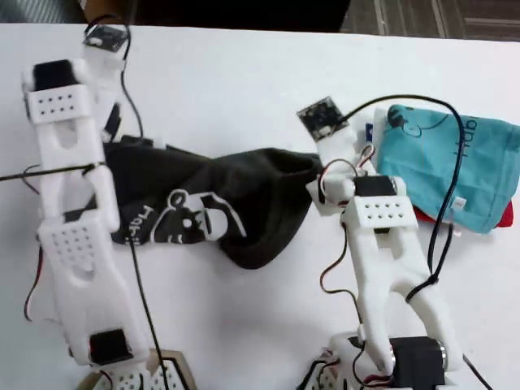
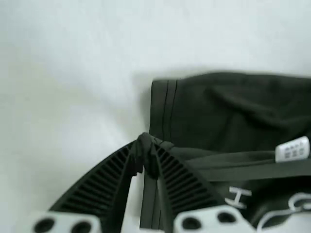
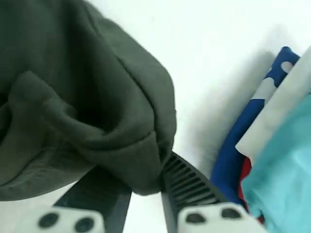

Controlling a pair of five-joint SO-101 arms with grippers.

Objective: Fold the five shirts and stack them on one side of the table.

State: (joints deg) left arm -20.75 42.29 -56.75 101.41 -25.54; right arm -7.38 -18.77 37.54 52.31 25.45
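A black shirt (image 1: pixel 219 203) with a white print lies bunched across the middle of the white table (image 1: pixel 244 73). My left gripper (image 2: pixel 144 145) is shut on a pinch of the black shirt (image 2: pixel 228 111) at its hem corner, at the shirt's left end. My right gripper (image 3: pixel 146 184) is shut on a fold of the black shirt (image 3: pixel 73 97) at its right end, and the cloth drapes over the fingers. At the right of the table a teal shirt (image 1: pixel 455 162) tops a stack of folded shirts (image 3: pixel 272 145) with blue, white and red layers.
The left arm (image 1: pixel 73 203) and the right arm (image 1: pixel 382 244) rise from the near edge. Black cables (image 1: pixel 447 162) loop over the teal shirt. Bare white table lies beyond the black shirt and in front of it.
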